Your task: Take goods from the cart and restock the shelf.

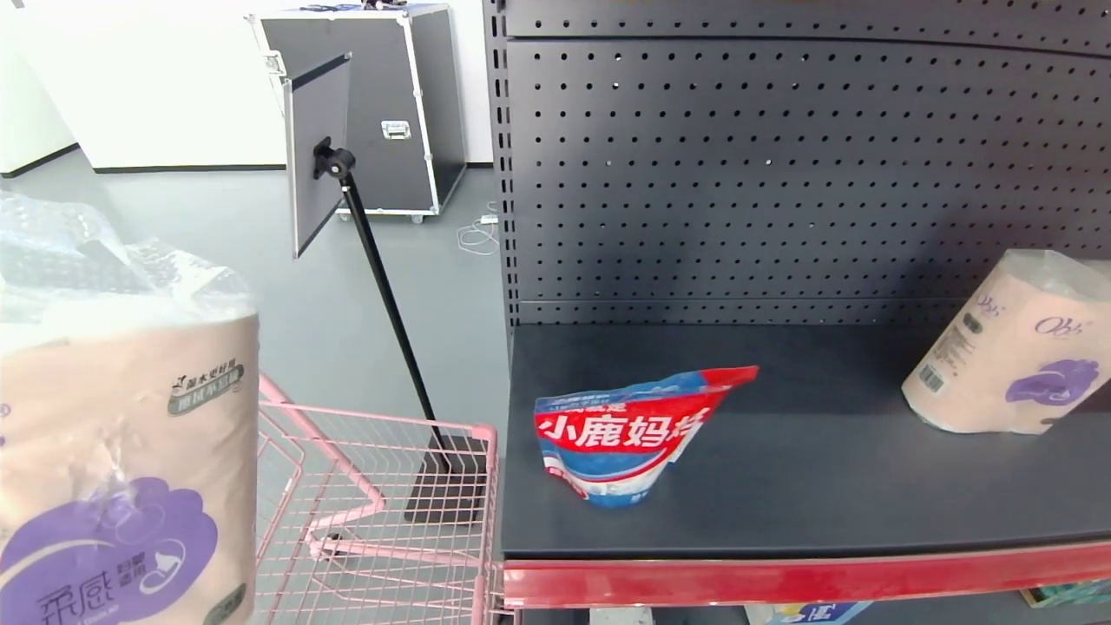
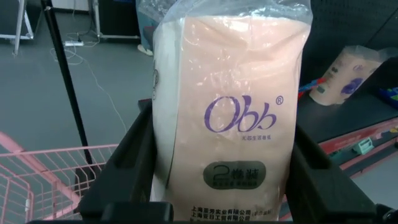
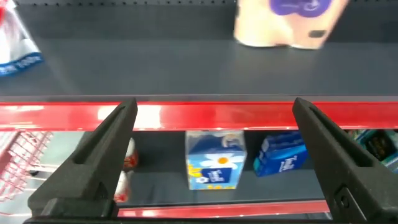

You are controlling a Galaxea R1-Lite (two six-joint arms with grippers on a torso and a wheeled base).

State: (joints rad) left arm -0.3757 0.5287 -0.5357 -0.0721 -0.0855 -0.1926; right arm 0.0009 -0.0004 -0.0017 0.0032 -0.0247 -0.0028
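A peach pack of paper rolls with purple print (image 1: 121, 469) (image 2: 227, 118) is held above the pink wire cart (image 1: 382, 512), at the left of the head view. My left gripper (image 2: 221, 168) is shut on it, one black finger on each side. A second pack of the same rolls (image 1: 1015, 347) (image 3: 286, 22) leans on the dark shelf (image 1: 807, 486) at the right. A red, white and blue pouch (image 1: 629, 434) stands near the shelf's front left. My right gripper (image 3: 214, 155) is open in front of the shelf's red front edge (image 3: 205, 115), holding nothing.
A black stand with a tilted panel (image 1: 317, 148) rises just left of the shelf, its foot behind the cart. A black flight case (image 1: 382, 104) stands at the back. Blue boxes (image 3: 214, 165) sit on the lower shelf. Bare shelf lies between pouch and leaning pack.
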